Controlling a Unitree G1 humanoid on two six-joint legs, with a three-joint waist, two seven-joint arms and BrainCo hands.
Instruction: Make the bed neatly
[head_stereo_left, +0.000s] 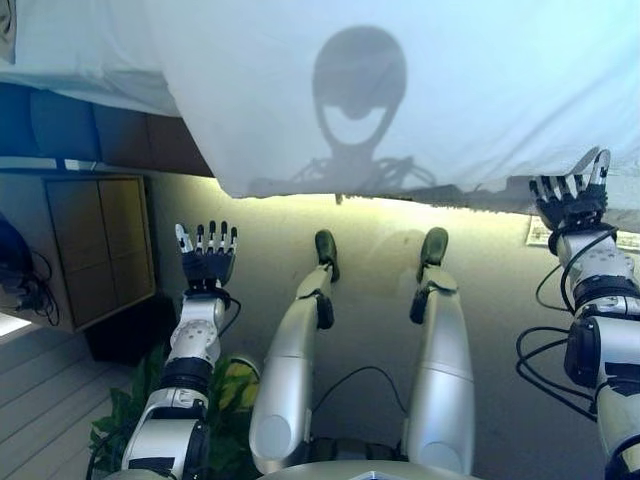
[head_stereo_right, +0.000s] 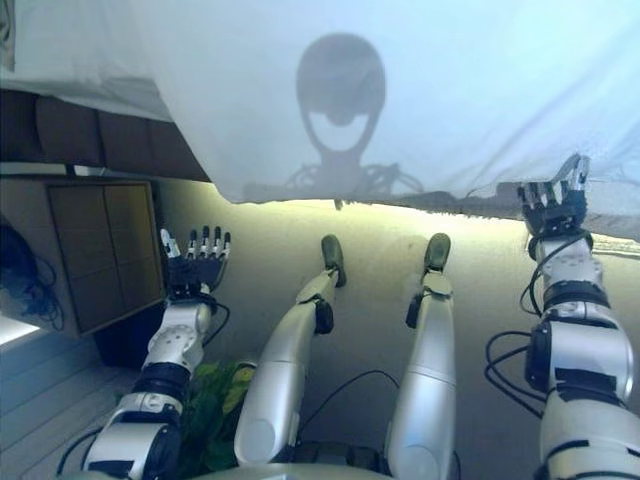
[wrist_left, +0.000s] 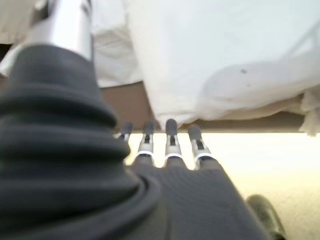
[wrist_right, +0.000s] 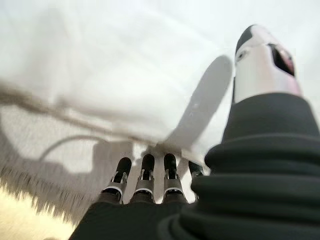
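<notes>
White cloth is filling the upper part of the left eye view: a bed sheet (head_stereo_left: 450, 90) is hanging over the bed's edge, its lower hem running across the view above a pale carpeted floor (head_stereo_left: 380, 300). The left hand (head_stereo_left: 207, 255) is hovering over the floor below the hem, fingers straight and spread, holding nothing and well apart from the cloth. The right hand (head_stereo_left: 572, 198) is reaching up to the hem at the far right, fingers extended against the sheet's edge. A wooden cabinet (head_stereo_left: 95, 245) is standing at the left, and a green plant (head_stereo_left: 125, 415) is sitting near the lower left. A printed paper (head_stereo_left: 540, 235) is lying on the floor beside the right hand; its writing is too small to read.

The right eye view is showing the same layout, with open floor lying between the two hands.

In the left wrist view, the straight fingers (wrist_left: 171, 135) are pointing toward the sheet, apart from it.

In the right wrist view, the fingers (wrist_right: 148, 172) are pointing straight at the sheet's hem; whether they are touching it I cannot tell.
</notes>
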